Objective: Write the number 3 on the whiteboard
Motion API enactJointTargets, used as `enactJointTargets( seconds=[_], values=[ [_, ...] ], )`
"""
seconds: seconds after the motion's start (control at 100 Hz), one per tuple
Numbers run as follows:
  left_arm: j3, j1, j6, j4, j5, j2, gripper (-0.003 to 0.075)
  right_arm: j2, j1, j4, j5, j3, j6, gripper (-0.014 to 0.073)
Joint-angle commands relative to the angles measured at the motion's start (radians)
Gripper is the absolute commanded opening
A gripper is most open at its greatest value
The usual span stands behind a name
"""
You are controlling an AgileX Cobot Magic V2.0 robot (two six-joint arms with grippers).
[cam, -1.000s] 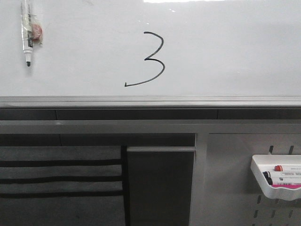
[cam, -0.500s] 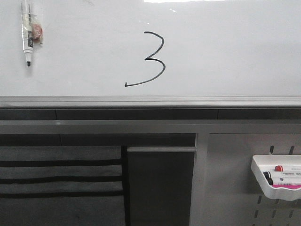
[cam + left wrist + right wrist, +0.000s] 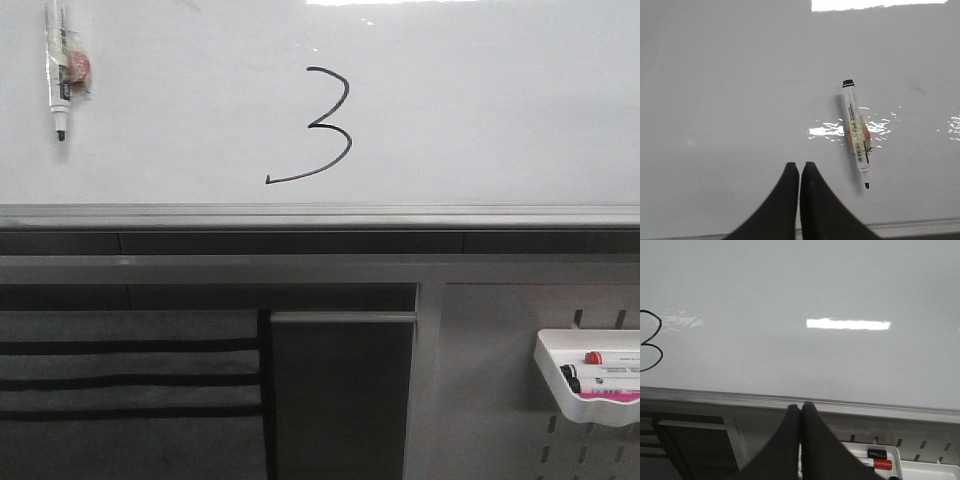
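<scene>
The number 3 (image 3: pixel 325 125) is drawn in thin black ink on the whiteboard (image 3: pixel 480 110), its lower curve ending in a long leftward tail. Part of it shows in the right wrist view (image 3: pixel 651 342). A marker (image 3: pixel 58 70) sticks to the board at the upper left, tip down; it also shows in the left wrist view (image 3: pixel 857 132). My left gripper (image 3: pixel 800 166) is shut and empty, facing the board (image 3: pixel 730 100) beside the marker. My right gripper (image 3: pixel 801 407) is shut and empty, in front of the board's grey ledge (image 3: pixel 880 407). Neither gripper shows in the front view.
A grey ledge (image 3: pixel 320 215) runs along the board's lower edge. Below at the right, a white slotted pegboard (image 3: pixel 490 400) carries a white tray (image 3: pixel 590 385) with markers, also in the right wrist view (image 3: pixel 880 462). A dark panel (image 3: pixel 340 395) and grey slats (image 3: pixel 130 380) lie below.
</scene>
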Motion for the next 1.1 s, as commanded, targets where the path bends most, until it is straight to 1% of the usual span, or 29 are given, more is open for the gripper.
enactJointTargets(
  seconds=[0.0,0.09,0.19,0.41,0.46,0.53,0.59,0.66,0.72,0.82,0.97,1.09],
  values=[
    [-0.027,-0.01,-0.013,-0.011,-0.08,0.002,-0.002,0.006,-0.003,-0.004,-0.068,-0.025,-0.01,-0.0069],
    [-0.017,-0.028,-0.013,-0.011,-0.082,-0.024,-0.002,0.006,-0.003,-0.004,-0.068,-0.025,-0.01,-0.0069],
    [0.035,-0.026,-0.013,-0.011,-0.087,-0.117,-0.002,0.006,-0.003,-0.004,-0.068,-0.025,-0.01,-0.0069],
    [0.242,0.009,-0.013,-0.013,-0.116,-0.33,-0.002,0.006,-0.003,-0.004,-0.068,-0.025,-0.01,-0.0069],
    [0.291,0.013,-0.013,-0.013,-0.144,-0.355,-0.002,0.006,-0.003,-0.004,-0.068,-0.025,-0.01,-0.0069],
    [0.365,0.013,-0.015,-0.012,-0.218,-0.385,-0.002,0.006,-0.003,-0.004,-0.068,-0.025,-0.01,-0.0069],
    [0.399,0.013,-0.04,0.009,-0.239,-0.417,-0.002,0.006,-0.003,-0.004,-0.068,-0.025,-0.01,-0.0069],
    [0.411,0.013,-0.126,0.092,-0.225,-0.462,-0.002,0.006,-0.003,-0.004,-0.068,-0.025,-0.01,-0.0069],
    [0.411,0.015,-0.171,0.118,-0.193,-0.49,-0.002,0.006,-0.003,-0.004,-0.068,-0.025,-0.01,-0.0069],
    [0.411,0.02,-0.173,0.12,-0.146,-0.535,-0.002,0.006,-0.003,-0.004,-0.068,-0.025,-0.01,-0.0069],
    [0.411,0.072,-0.173,0.118,-0.128,-0.531,-0.002,0.006,-0.003,-0.004,-0.065,-0.025,-0.01,-0.0069],
    [0.411,0.086,-0.173,0.118,-0.128,-0.531,-0.002,0.006,-0.003,-0.004,-0.065,-0.025,-0.01,-0.0069]
  ],
)
